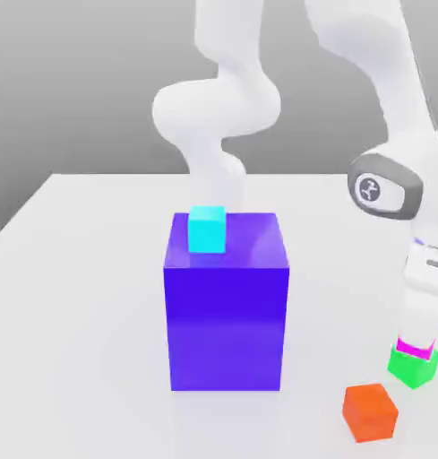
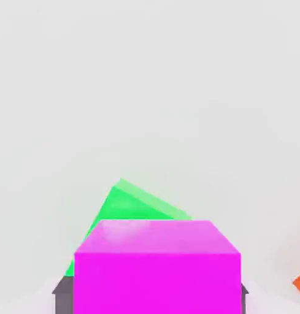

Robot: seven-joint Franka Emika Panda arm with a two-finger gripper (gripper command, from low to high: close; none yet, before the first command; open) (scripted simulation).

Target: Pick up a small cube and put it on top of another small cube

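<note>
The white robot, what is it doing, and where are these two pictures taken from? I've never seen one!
That's a robot arm, a bit like yours, with a gripper for a hand. The exterior view comes from a camera away from the arm, watching everything. The hand view comes from a camera riding on its hand.

On the pale table stands a big blue-violet block with a small cyan cube on top. A small orange cube and a small green cube sit on the table too.

The small magenta cube is at the gripper, right over the green one. I can't tell whether it's being held or just resting there.
</note>
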